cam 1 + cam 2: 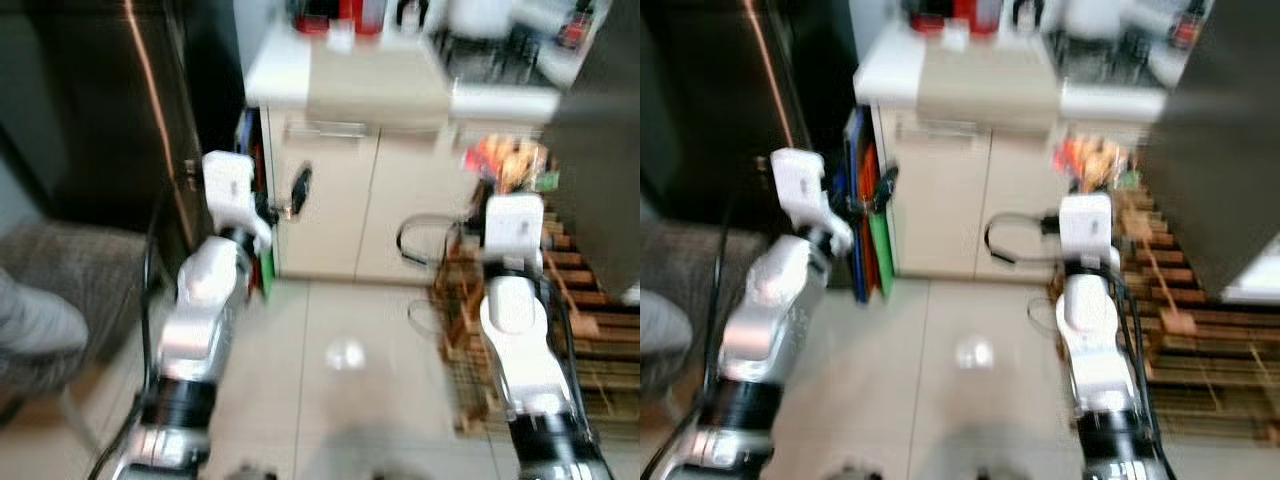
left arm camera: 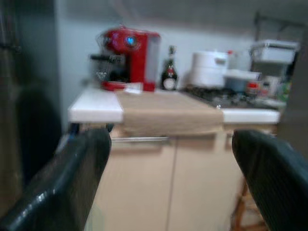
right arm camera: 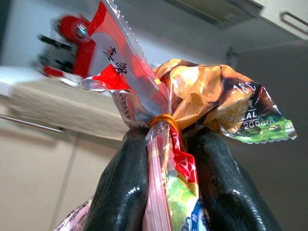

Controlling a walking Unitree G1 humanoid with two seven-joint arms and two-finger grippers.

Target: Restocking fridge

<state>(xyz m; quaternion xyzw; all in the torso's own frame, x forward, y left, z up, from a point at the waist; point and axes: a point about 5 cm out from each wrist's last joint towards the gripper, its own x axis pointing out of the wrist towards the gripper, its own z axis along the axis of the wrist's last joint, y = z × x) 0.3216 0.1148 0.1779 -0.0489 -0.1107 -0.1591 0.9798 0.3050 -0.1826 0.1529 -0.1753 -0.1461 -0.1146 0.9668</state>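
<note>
Right end effector [image 3: 168,192] pinches the bag [image 3: 192,103] at its banded neck, likely so the load hangs secure in transit. Left end effector [image 2: 168,183] spread, empty, facing the surface [image 2: 96,108]. Blurred; fridge placement pending.

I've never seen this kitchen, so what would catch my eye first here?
The crinkly snack bag, bound with a rubber band, is clamped between the right gripper fingers. Next comes the red coffee machine on the white counter ahead, framed by the open left gripper.
</note>
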